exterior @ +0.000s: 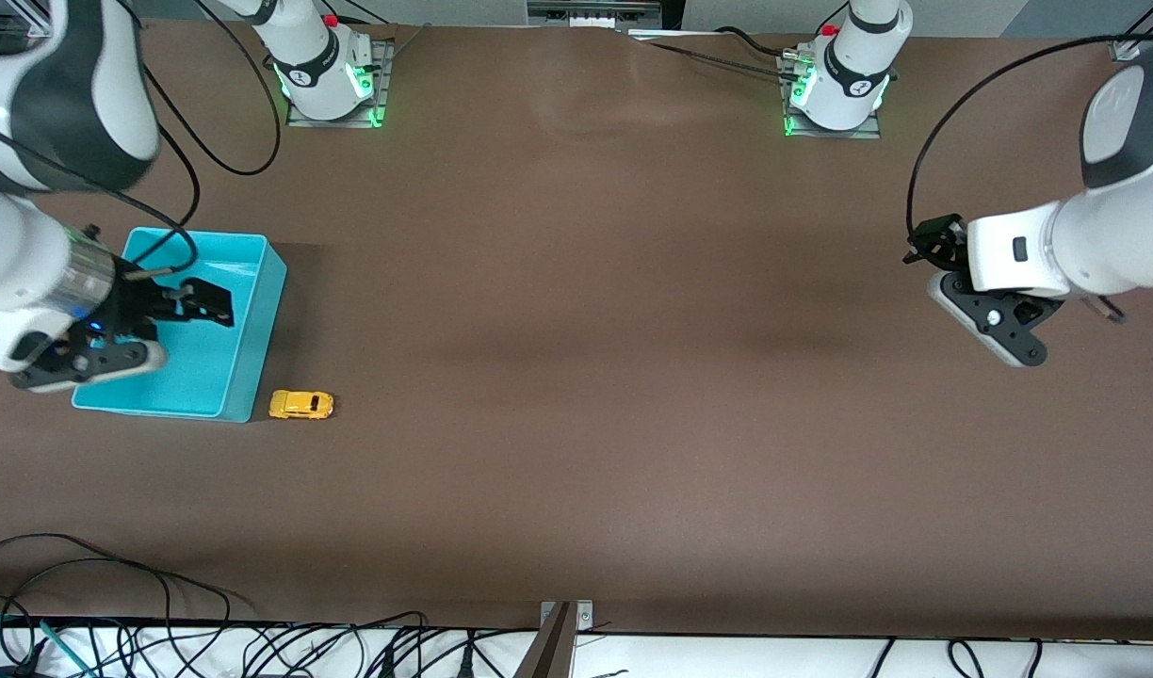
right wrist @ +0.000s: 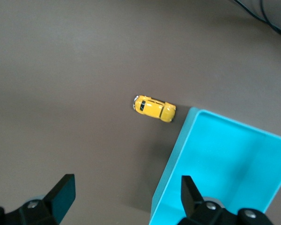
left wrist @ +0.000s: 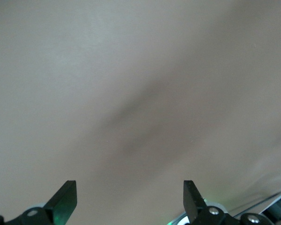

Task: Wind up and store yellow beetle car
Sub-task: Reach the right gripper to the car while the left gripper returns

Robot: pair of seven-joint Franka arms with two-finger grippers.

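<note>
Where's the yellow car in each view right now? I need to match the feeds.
Front view: the car sits on the table beside the bin's corner nearest the camera.
Left wrist view: not in it; bare table only.
Right wrist view: the car lies just off the bin's corner.
Shared landmark: the bin, front and right wrist views.

I can see the yellow beetle car (exterior: 300, 404) sitting upright on its wheels on the brown counter (exterior: 633, 377). Tiny rounded yellow-orange body, dark windows, lying side-on to the front camera, just beside the turquoise bin's (exterior: 261, 320) near corner, not in it.
</note>
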